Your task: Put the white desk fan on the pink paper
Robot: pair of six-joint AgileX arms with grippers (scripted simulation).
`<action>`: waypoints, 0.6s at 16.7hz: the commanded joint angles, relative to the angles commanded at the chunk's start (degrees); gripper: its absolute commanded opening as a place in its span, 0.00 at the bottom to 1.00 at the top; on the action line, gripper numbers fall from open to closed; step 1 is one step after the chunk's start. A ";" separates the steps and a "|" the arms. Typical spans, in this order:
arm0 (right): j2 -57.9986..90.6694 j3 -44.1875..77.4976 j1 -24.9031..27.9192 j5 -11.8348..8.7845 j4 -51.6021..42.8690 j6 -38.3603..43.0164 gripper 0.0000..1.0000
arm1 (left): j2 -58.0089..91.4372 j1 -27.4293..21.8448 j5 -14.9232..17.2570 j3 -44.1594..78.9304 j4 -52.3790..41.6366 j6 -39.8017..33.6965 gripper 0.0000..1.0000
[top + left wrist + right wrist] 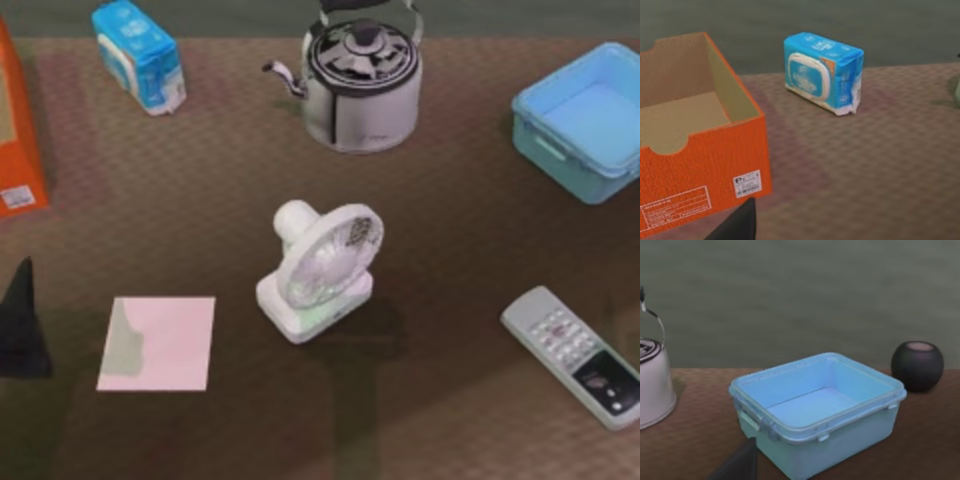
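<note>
The white desk fan (320,270) stands upright near the middle of the table, its round grilled head tilted up and its rectangular base on the brown mat. The pink paper (158,343) lies flat to the fan's left, nearer the front edge, with nothing on it and a shadow across its left part. My left gripper (22,325) is parked at the table's left edge, left of the paper and well away from the fan. Of my right gripper (737,465) only a dark edge shows in the right wrist view; it is out of the top view.
An orange open box (18,130) and a blue wipes pack (140,52) sit at the back left. A metal kettle (362,80) stands behind the fan. A blue tub (585,118) is at the back right, a grey remote (572,355) at the front right, and a black round object (917,365) behind the tub.
</note>
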 joint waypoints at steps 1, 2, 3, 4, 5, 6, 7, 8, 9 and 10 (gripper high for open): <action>0.00 0.00 0.00 0.00 0.00 0.00 1.00 | 3.68 -1.30 0.21 3.55 -3.14 0.51 1.00; 0.00 0.00 0.00 0.00 0.00 0.00 1.00 | 7.71 -2.70 0.41 7.48 -6.53 1.04 1.00; 0.00 0.00 0.00 0.00 0.00 0.00 1.00 | 12.06 -4.19 0.60 11.76 -10.13 1.59 1.00; 0.00 0.00 0.00 0.00 0.00 0.00 1.00 | 16.69 -5.75 0.77 16.35 -13.92 2.14 1.00; 0.00 0.00 0.00 0.00 0.00 0.00 1.00 | 21.57 -7.38 0.92 21.22 -17.85 2.71 1.00; 0.00 0.00 0.00 0.00 0.00 0.00 1.00 | 26.67 -9.07 1.06 26.34 -21.90 3.27 1.00; 0.00 0.00 0.00 0.00 0.00 0.00 1.00 | 31.99 -10.80 1.17 31.71 -26.04 3.84 1.00; 0.00 0.00 0.00 0.00 0.00 0.00 1.00 | 37.46 -12.57 1.25 37.26 -30.23 4.40 1.00; 0.00 0.00 0.00 0.00 0.00 0.00 1.00 | 43.03 -14.36 1.31 42.94 -34.42 4.96 1.00; 0.00 0.00 0.00 0.00 0.00 0.00 1.00 | 48.69 -16.14 1.35 48.73 -38.59 5.50 1.00</action>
